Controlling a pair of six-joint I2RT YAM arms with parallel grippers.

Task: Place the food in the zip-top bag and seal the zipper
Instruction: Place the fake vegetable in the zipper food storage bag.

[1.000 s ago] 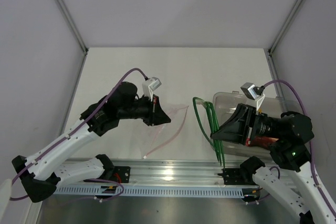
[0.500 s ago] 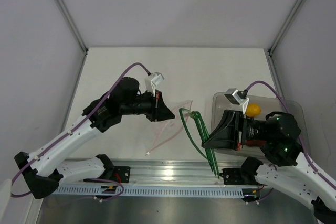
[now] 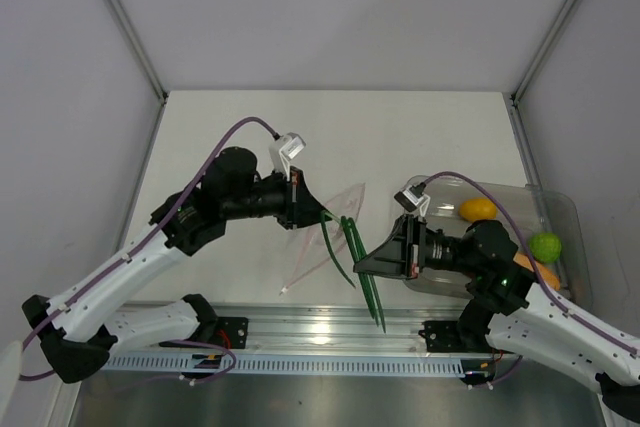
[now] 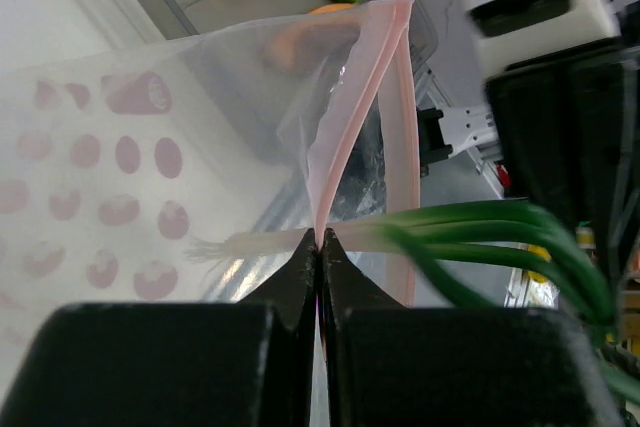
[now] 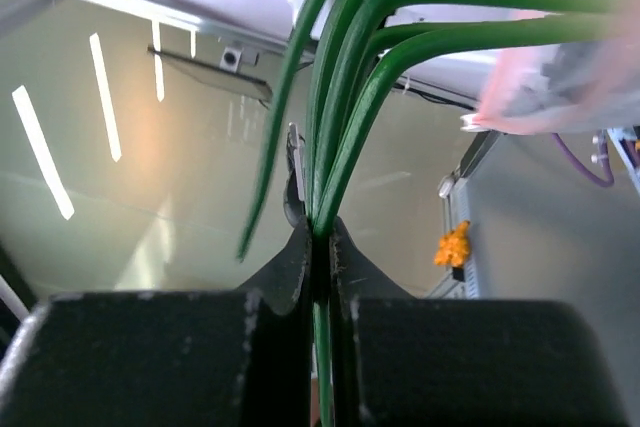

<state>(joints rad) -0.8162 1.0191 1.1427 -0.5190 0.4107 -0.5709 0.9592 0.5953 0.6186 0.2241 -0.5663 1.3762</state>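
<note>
My left gripper point(image 3: 320, 214) is shut on the pink-red zipper point(image 4: 330, 147) of the clear zip-top bag point(image 3: 312, 249) and holds that edge up off the table. My right gripper point(image 3: 358, 269) is shut on a bunch of dark-green onion stalks point(image 3: 347, 245), close to the bag's mouth. In the left wrist view the stalks' point(image 4: 470, 232) white root end lies just past my left fingertips. A yellow-orange fruit point(image 3: 478, 210), a green fruit point(image 3: 545, 246) and an orange-edged slice point(image 3: 547, 273) lie in the rigid clear tray point(image 3: 565, 209).
The tray stands at the right, behind my right arm. A metal rail point(image 3: 320, 327) runs along the near table edge. Grey walls close in the table at the left, back and right.
My right gripper has carried the green stalks left, from over the tray to the bag's mouth. My left gripper has kept hold of the bag's edge and shifted slightly right.
</note>
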